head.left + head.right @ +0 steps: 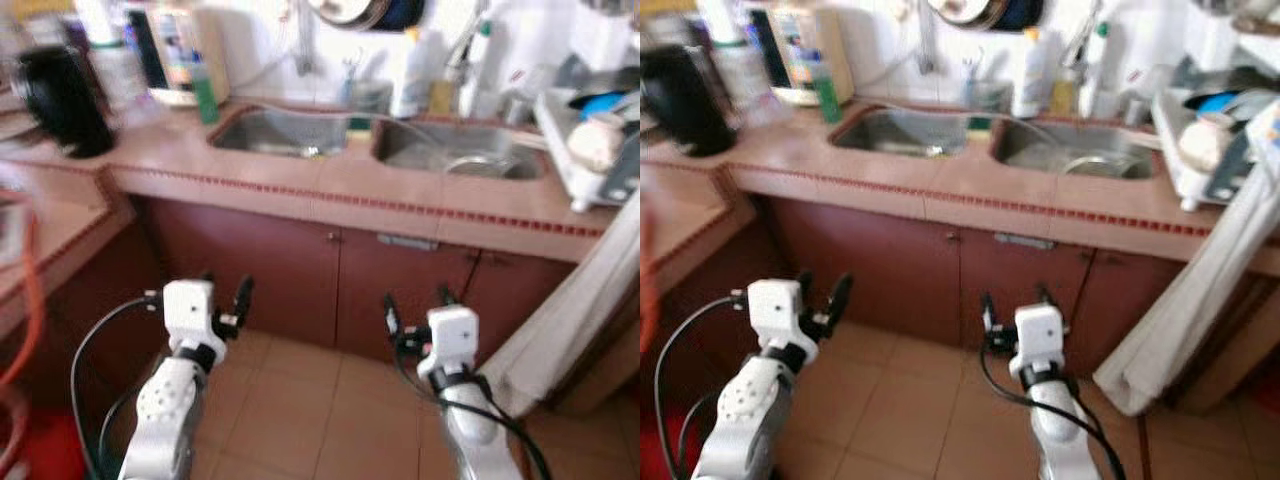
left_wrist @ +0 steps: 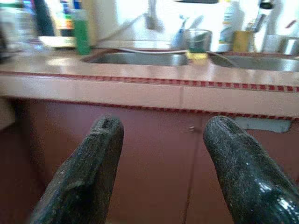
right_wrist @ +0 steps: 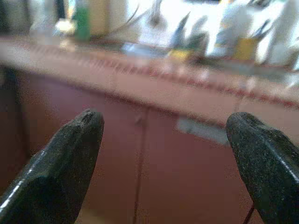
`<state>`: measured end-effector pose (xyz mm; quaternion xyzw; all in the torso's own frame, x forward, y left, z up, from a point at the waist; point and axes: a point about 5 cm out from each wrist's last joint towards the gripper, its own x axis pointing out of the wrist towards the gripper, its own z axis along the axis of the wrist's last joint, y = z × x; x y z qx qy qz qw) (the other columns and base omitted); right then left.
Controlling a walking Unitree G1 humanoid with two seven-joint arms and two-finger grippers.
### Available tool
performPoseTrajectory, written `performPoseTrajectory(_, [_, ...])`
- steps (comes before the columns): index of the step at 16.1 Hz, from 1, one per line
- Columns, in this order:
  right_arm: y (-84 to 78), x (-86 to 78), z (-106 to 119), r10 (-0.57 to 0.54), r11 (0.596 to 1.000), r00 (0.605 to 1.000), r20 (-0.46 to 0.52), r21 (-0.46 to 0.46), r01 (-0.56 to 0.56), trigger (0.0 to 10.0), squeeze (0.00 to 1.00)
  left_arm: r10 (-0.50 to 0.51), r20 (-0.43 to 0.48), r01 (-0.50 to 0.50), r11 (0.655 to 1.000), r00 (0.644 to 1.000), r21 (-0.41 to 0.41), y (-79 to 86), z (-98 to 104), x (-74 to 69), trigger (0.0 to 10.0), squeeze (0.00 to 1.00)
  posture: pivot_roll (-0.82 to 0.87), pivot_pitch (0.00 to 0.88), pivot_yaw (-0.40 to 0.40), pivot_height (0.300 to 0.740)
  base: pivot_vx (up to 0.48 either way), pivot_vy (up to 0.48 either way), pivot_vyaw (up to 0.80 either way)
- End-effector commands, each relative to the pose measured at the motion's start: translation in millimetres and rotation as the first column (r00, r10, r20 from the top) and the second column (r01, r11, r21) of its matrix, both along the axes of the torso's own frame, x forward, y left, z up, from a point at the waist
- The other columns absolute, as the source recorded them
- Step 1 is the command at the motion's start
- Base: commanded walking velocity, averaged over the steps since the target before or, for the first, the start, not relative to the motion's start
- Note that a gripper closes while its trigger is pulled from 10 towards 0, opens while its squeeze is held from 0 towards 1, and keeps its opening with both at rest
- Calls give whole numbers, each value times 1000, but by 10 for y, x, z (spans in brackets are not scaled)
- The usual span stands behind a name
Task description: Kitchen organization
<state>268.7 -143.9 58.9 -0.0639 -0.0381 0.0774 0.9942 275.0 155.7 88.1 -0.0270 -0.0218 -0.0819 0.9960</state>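
Sink (image 1: 300,135) lies well beyond both empty, spread end effectors (image 1: 225,300).

No text, brand or number can be read in these pictures. The carton (image 1: 178,52) on the counter (image 1: 300,180), far ahead of the left gripper (image 1: 226,297), carries coloured print, but it is too blurred to read. The green bottle (image 1: 205,92) beside it and the white bottle (image 1: 1028,72) behind the sink (image 1: 290,133) show no legible label.
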Motion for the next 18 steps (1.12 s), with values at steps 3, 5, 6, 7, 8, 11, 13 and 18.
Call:
performPoseTrajectory(3, [-224, -183, -553, -39, 998, 963, -267, -66, 22, 10000, 0, -29, -129, 37, 997, 991, 65, 24, -377, -91, 10000, 0, -140, 0, 60, 740, 0, 0, 0])
performPoseTrajectory(5, [-282, -291, -728, -45, 994, 935, -351, -109, 7, 10000, 0, -35, -192, 56, 993, 981, 101, 50, -569, -151, 10000, 0, -134, 0, 58, 740, 0, 0, 0])
performPoseTrajectory(6, [-315, -377, -851, -51, 991, 907, -418, -131, -5, 10000, 0, -26, -262, 64, 989, 965, 136, 81, -743, -212, 10000, 0, -132, 0, 53, 740, 0, 0, 0])
performPoseTrajectory(7, [-360, -502, -1012, -58, 984, 859, -508, -173, -35, 10000, 0, -14, -361, 87, 979, 932, 187, 122, -984, -325, 10000, 0, -130, 0, 47, 740, 0, 0, 0])
performPoseTrajectory(8, [-360, -502, -1012, -58, 984, 859, -508, -173, -35, 10000, 0, -14, -361, 87, 979, 932, 187, 122, -984, -325, 10000, 0, -130, 0, 47, 740, 0, 0, 0])
performPoseTrajectory(11, [-360, -502, -1012, -58, 984, 859, -508, -173, -35, 10000, 0, -14, -361, 87, 979, 932, 187, 122, -984, -325, 10000, 0, -130, 0, 47, 740, 0, 0, 0])
performPoseTrajectory(13, [-360, -502, -1012, -58, 984, 859, -508, -173, -35, 10000, 0, -14, -361, 87, 979, 932, 187, 122, -984, -325, 10000, 0, -130, 0, 47, 740, 0, 0, 0])
performPoseTrajectory(18, [-360, -502, -1012, -58, 984, 859, -508, -173, -35, 10000, 0, -14, -361, 87, 979, 932, 187, 122, -984, -325, 10000, 0, -130, 0, 47, 740, 0, 0, 0])
